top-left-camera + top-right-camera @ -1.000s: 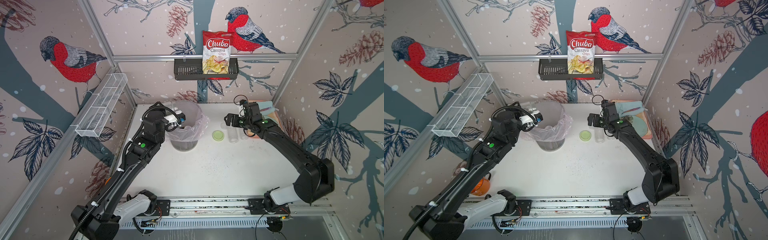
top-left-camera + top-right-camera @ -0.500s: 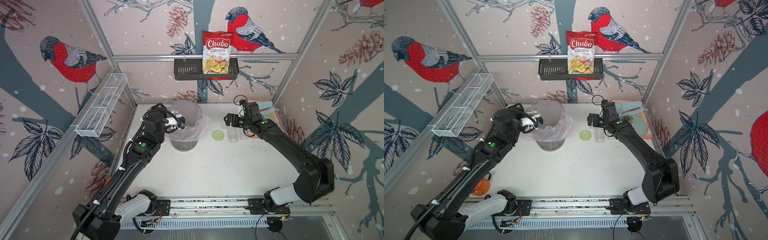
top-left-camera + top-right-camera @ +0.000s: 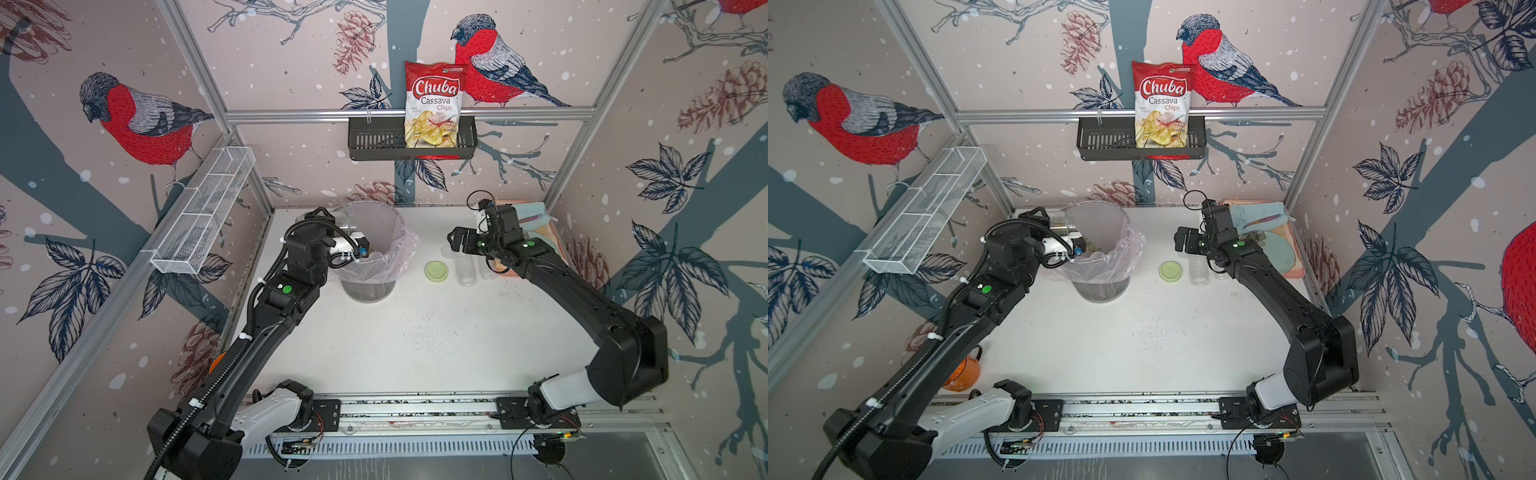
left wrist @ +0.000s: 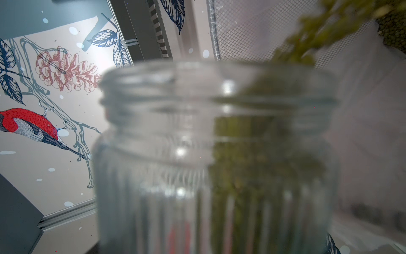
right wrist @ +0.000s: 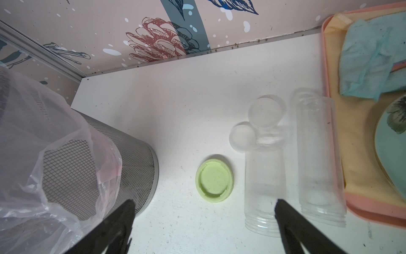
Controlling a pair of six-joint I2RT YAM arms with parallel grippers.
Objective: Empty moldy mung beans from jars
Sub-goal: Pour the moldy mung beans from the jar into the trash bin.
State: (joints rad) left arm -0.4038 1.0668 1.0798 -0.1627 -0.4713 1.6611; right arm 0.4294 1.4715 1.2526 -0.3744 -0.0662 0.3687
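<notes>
**Pouring mung beans (image 4: 252, 167) from the ribbed glass jar (image 4: 175, 176) into the bin (image 3: 370, 289)**

The mung beans are streaming out of the ribbed glass jar, which is lying tipped over the rim of the bag-lined mesh bin. The left gripper (image 3: 332, 220) is clamping that jar, jaws partway apart around it. The right gripper (image 5: 203, 203) is hovering with jaws spread wide, gripping nothing, above the green lid (image 5: 214, 178), beside two empty clear jars (image 5: 262, 191).
</notes>
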